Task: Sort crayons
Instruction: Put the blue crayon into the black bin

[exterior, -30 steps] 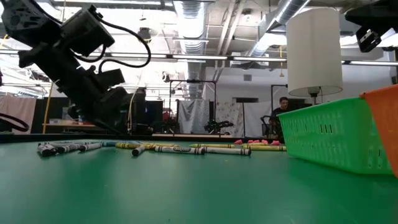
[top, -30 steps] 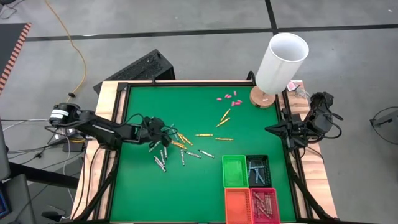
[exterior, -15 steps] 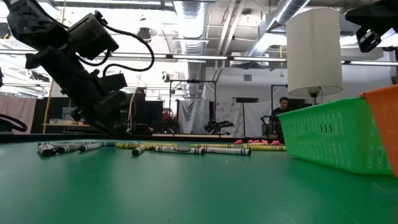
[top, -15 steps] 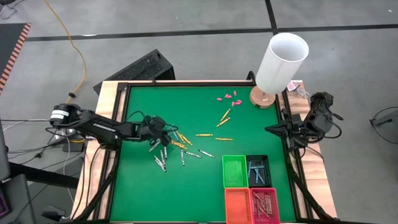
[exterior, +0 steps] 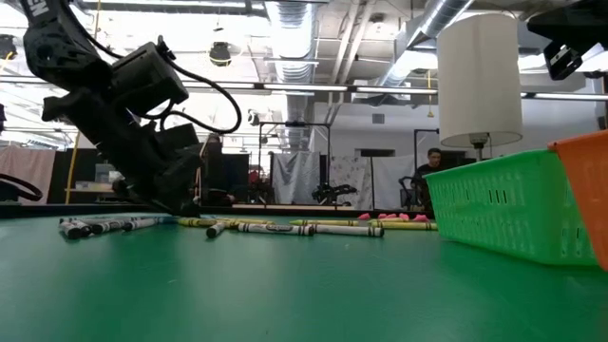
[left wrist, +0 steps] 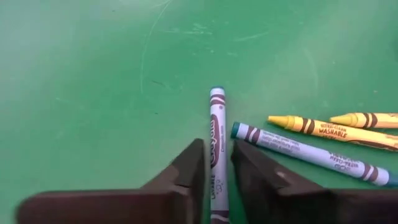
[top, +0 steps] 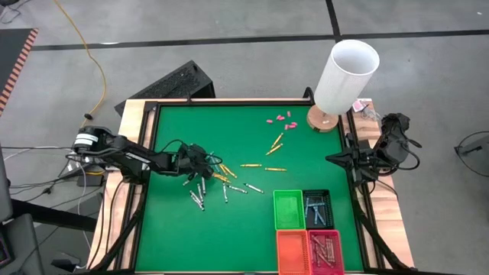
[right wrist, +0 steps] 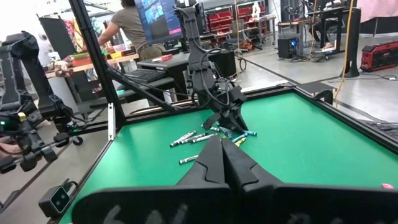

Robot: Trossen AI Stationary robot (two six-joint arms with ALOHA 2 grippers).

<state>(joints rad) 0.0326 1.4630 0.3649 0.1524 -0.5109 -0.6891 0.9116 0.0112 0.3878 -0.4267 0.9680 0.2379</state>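
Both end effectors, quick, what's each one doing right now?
Left end effector: fingers closing around a grey-white crayon on the green table.
Right end effector: shut, empty, parked at the table's right edge.

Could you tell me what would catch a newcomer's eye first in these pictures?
Probably the scatter of crayons on the green table, left of its middle, with the left claw down among them, closing around a grey-white crayon. Next, the tall white tube standing at the far right corner, and the four small baskets at the near right, green, orange, black and red. The right claw waits shut off the right edge.
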